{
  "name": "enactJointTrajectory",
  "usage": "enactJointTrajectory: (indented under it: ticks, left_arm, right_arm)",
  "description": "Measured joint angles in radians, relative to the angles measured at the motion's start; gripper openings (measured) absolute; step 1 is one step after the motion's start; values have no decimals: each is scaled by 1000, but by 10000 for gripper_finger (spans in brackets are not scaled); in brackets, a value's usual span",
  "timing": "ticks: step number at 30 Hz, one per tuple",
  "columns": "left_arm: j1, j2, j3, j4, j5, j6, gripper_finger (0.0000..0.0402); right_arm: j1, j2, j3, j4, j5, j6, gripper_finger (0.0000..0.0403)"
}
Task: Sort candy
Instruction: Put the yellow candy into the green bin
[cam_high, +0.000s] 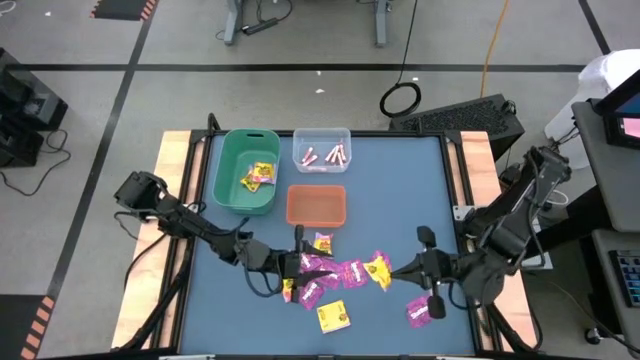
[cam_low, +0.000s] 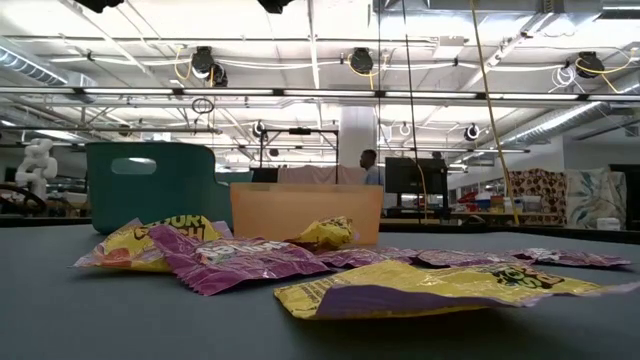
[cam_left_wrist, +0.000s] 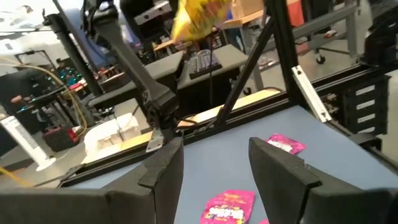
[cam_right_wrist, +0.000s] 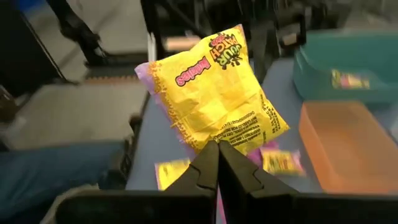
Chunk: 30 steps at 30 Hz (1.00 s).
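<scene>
So the right gripper (cam_right_wrist: 217, 144) has its fingers pinched tight on just the bottom edge of a yellow packet (cam_right_wrist: 214, 87), and that's the sketchy part. In the right wrist view the whole packet sticks up past the fingertips, so it's hanging on by a thin strip of crinkly wrapper. A fast swing toward the bins could make it flap and slip out. In the high view it sits right of centre, low in the frame, with the packet (cam_high: 380, 270) at the edge of the candy pile (cam_high: 330, 275).

The green bin (cam_high: 247, 172) at upper left already has yellow packets in it, so I'd guess that's where this one goes. The catch is that the orange bin (cam_high: 316, 205) and the left arm both sit on that route. The left gripper (cam_left_wrist: 211, 168) is raised at the pile's left side in the high view, fingers spread moderately with nothing between them, a magenta packet (cam_left_wrist: 229, 206) lying on the table (cam_high: 400, 200) just ahead. The arms are close enough that a straight carry risks a bump or a packet dropped into the wrong bin.

The clear bin (cam_high: 321, 150) at top centre holds the pink sticks.
</scene>
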Motion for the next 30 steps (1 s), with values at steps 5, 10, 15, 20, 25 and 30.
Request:
enactJointTrajectory:
  ticks: [5,10,15,20,25,30]
  left_arm:
    - [-1,0,0,1,19,0,187]
    - [0,0,0,1,18,0,187]
    - [0,0,0,1,18,-3,187]
    - [2,0,0,0,18,-11,187]
    - [3,0,0,0,15,-11,187]
    - [3,0,0,0,-5,-12,187]
  right_arm:
    - [1,-68,-123,313,-3,-266,0]
    - [-9,-123,-332,685,-6,-424,0]
    - [-40,-132,-532,1042,-60,-469,0]
    - [-69,-114,-661,1299,-92,-468,0]
    - [-89,-111,-701,1327,-92,-457,0]
    - [-101,-111,-702,1328,-101,-450,0]
